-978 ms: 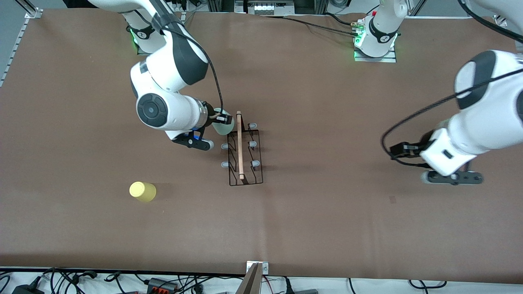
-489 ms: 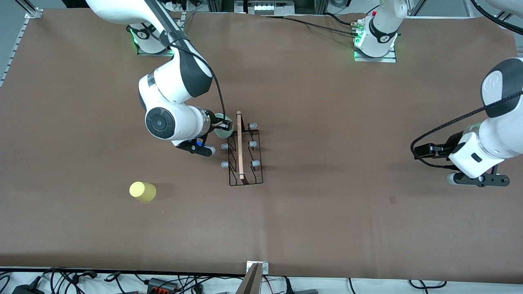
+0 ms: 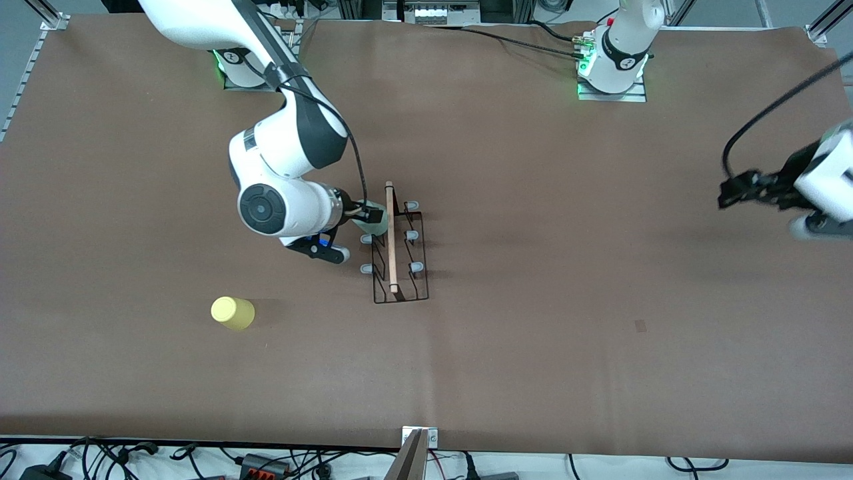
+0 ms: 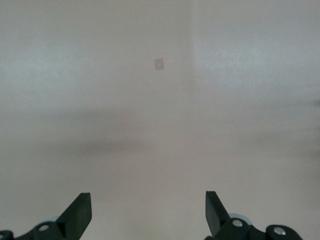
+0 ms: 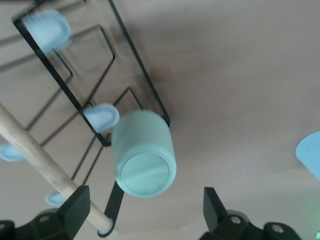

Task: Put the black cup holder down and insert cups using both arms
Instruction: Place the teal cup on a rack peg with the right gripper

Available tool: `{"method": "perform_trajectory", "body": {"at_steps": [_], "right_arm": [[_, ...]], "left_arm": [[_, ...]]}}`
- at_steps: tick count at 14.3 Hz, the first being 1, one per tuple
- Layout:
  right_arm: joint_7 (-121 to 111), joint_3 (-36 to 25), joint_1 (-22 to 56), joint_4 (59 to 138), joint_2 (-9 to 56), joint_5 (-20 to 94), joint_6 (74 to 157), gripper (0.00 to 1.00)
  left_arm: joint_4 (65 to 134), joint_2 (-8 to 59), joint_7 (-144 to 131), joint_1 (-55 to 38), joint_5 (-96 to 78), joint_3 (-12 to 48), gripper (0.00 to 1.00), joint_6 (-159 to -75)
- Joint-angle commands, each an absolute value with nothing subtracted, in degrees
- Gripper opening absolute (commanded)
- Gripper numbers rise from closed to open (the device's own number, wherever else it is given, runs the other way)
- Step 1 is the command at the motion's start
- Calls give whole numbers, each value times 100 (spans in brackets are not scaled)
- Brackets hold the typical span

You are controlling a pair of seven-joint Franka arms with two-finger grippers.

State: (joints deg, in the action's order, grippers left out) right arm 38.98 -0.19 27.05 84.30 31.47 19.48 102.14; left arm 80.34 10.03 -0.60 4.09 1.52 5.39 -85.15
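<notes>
1. A brown table [image 3: 533,200] fills the front view, with cables and power strips along the edge nearest the camera and the two arm bases along the farthest edge.
2. The black cup holder [image 3: 398,250] stands near the middle of the table, closer to the right arm's end: a thin black wire rack with a light wooden rod handle [image 3: 391,237] running along its top and grey-capped pegs [image 3: 412,235] on both sides.
3. The mint green cup [image 3: 374,225] sits on the rack, on the side facing the right arm, at the end of the rack farther from the front camera. In the right wrist view the cup [image 5: 144,154] rests over a peg with its closed base toward the camera, beside the wooden rod [image 5: 45,160].
4. The right gripper [image 3: 368,217] is just beside that cup. In its wrist view the fingers [image 5: 75,210] stand wide apart, clear of the cup on both sides.
5. The yellow cup [image 3: 232,313] stands on the table, nearer to the front camera than the rack and toward the right arm's end, well apart from the rack.
6. The left gripper [image 3: 740,190] hangs over bare table at the left arm's end, well apart from the rack. Its wrist view shows the fingers [image 4: 80,212] spread apart with nothing between them, above plain table surface.
</notes>
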Motion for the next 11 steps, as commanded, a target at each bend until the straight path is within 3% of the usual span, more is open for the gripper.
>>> {"method": "perform_trajectory", "body": {"at_steps": [1, 2, 4, 7, 11], "right_arm": [[3947, -577, 2637, 8105, 3015, 1785, 10134, 100], [3894, -858, 2628, 8069, 3076, 1514, 10203, 100], [3614, -1141, 2576, 8025, 3400, 865, 10745, 100], [2395, -1178, 2076, 7989, 3857, 361, 11766, 100], [1093, -1151, 1688, 7639, 4402, 413, 11971, 100]], "left_arm": [[9242, 380, 70, 290, 97, 431, 100, -9147], [9542, 247, 62, 290, 79, 448, 100, -9297], [9510, 263, 44, 290, 79, 527, 100, -9396], [9440, 281, 52, 299, 62, 536, 100, -9395], [9440, 281, 62, 299, 53, 536, 100, -9378]]}}
